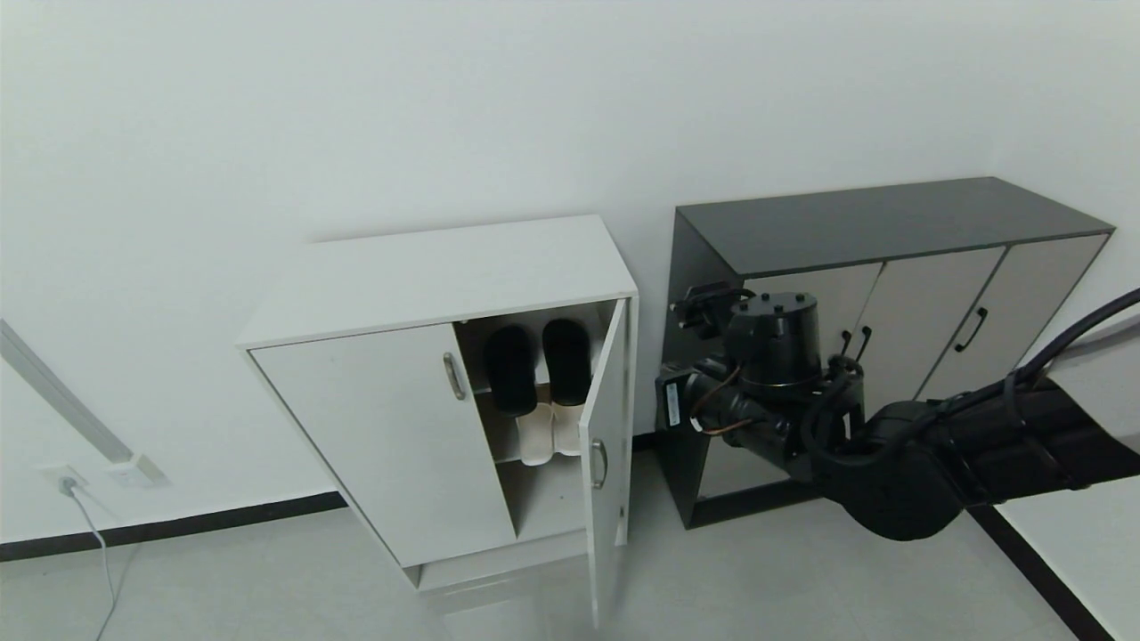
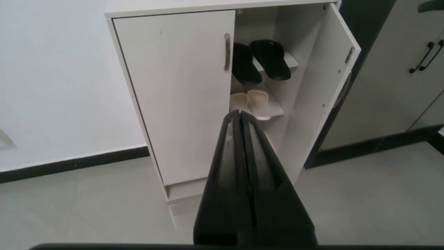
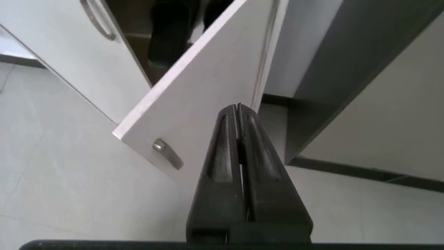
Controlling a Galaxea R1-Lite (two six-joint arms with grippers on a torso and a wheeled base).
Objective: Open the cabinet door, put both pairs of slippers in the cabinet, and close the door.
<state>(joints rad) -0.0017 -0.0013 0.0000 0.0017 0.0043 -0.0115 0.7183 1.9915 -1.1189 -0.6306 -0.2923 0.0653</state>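
Right gripper [image 3: 238,111] pointing at outer face of right door [image 3: 208,90], fingers pressing together, gripping nothing; contact with door not clear. Left gripper [image 2: 240,117] hanging in front of white cabinet [image 2: 166,7], fingers also pressing together, gripping nothing. Right door standing half open, handle [image 3: 168,153] facing outward; left door [image 1: 374,427] lying shut. Black slippers [image 1: 539,361] sitting on upper shelf inside, white slippers [image 1: 550,432] sitting on shelf just below. Dark cabinet [image 1: 873,223] standing beside, on right
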